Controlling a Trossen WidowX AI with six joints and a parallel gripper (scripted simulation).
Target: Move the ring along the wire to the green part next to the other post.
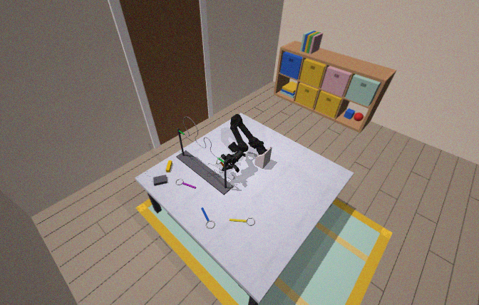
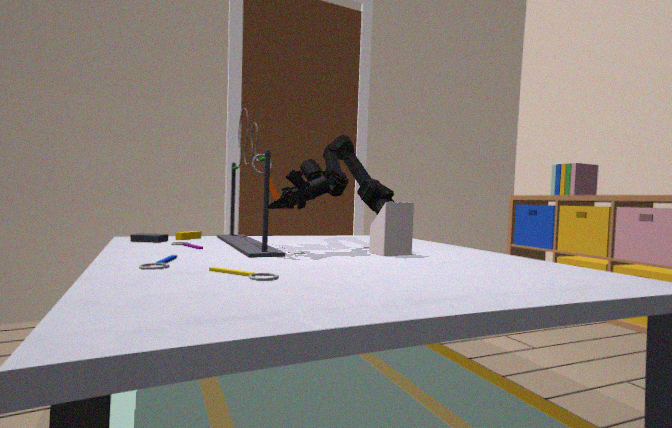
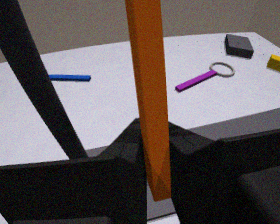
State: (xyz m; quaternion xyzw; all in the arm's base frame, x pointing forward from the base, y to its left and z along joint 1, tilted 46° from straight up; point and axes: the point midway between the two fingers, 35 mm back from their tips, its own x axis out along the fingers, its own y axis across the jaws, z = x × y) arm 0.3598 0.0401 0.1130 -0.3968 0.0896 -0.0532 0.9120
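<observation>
The fingers (image 1: 223,166) (image 2: 270,206) clamp the orange handle (image 1: 222,164) (image 2: 273,189) (image 3: 150,75) — in the exterior view the ring (image 2: 253,164) is at its eleven o'clock, around the wire's green part beside the near post (image 1: 225,174) (image 2: 266,202) (image 3: 38,80) — a tilt could knock grey wire

Three loose ring-handled wands (image 1: 189,185) (image 3: 196,81) lie on the bench (image 1: 291,197) (image 2: 381,297) (image 3: 106,110), beside the base (image 1: 203,172) (image 2: 248,246) carrying two upright posts (image 1: 225,176) (image 2: 266,207).

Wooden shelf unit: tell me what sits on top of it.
On top of the wooden shelf unit stands a row of upright books, near one end. The outermost book's broad cover hides any surface directly behind it.
</observation>
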